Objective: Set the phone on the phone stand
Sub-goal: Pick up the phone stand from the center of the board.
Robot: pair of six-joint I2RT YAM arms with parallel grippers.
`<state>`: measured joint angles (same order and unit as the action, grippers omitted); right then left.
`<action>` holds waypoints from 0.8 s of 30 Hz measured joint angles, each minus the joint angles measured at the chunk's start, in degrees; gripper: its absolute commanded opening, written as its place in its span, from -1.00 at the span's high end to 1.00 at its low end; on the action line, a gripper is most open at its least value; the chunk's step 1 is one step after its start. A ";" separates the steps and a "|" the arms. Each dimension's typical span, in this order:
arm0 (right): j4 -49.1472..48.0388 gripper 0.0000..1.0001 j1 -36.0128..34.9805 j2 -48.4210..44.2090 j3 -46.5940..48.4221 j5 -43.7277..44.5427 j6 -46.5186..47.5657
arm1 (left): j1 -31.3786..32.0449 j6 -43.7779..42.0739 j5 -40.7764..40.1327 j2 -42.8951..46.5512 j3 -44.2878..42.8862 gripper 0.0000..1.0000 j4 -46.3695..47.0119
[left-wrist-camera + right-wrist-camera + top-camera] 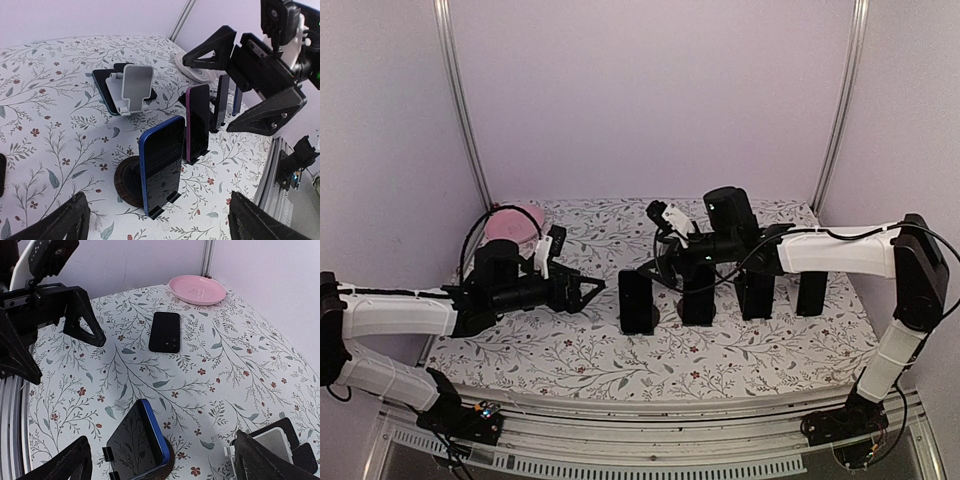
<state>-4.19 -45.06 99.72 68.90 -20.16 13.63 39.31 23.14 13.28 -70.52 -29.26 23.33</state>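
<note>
A blue phone (162, 165) stands upright on a stand with a round wooden base (127, 182), directly in front of my open left gripper (160, 227). In the top view it is the leftmost of a row of standing phones (638, 300). My left gripper (592, 295) is just left of it, with nothing held. My right gripper (165, 467) hovers open over the same blue phone (137, 440). A black phone (165, 331) lies flat on the table farther left. An empty white stand (135, 87) sits behind the row.
A magenta phone (198, 122) and more phones stand on stands to the right (755, 290). A pink plate (196, 289) sits at the back left corner. The right gripper's fingers (215, 47) hang over the row. The purple walls are close.
</note>
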 measured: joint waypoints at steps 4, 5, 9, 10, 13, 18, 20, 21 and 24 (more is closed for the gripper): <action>-0.94 -0.98 0.35 -1.38 -1.38 2.73 -1.29 | 0.00 0.42 -0.26 0.94 0.28 -0.93 0.00; -1.53 -0.98 0.42 -1.90 -2.10 4.11 -1.97 | 0.00 0.50 -0.39 1.14 0.31 -0.93 0.00; -2.75 -0.98 0.92 -4.00 -4.15 8.50 -5.11 | -0.02 0.76 -0.96 1.42 0.35 -0.93 0.02; -2.84 -0.98 1.16 -4.46 -4.28 9.62 -6.21 | -0.02 0.90 -1.18 1.42 0.39 -0.93 0.00; -3.23 -0.98 1.92 -5.55 -4.35 12.66 -9.92 | -0.15 1.05 -1.90 1.38 0.39 -0.93 -0.02; -4.44 -0.98 2.64 -9.62 -7.48 15.76 -15.43 | -1.03 1.18 -3.28 -0.46 -1.36 -0.93 -1.03; -5.73 -0.98 2.75 -12.22 -10.25 17.38 -17.42 | -1.29 1.11 -3.76 -1.99 -3.74 -0.93 -2.19; -6.01 -0.98 2.78 -13.40 -11.54 18.16 -18.27 | -1.36 1.03 -3.96 -2.93 -5.27 -0.93 -2.71; -6.49 -0.98 3.10 -17.40 -15.30 20.13 -21.44 | -1.36 0.57 -4.74 -6.14 -10.73 -0.93 -4.96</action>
<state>-10.68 -41.95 82.32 53.60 -0.03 -7.81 37.95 23.70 8.54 -76.66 -39.99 18.37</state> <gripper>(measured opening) 0.989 0.966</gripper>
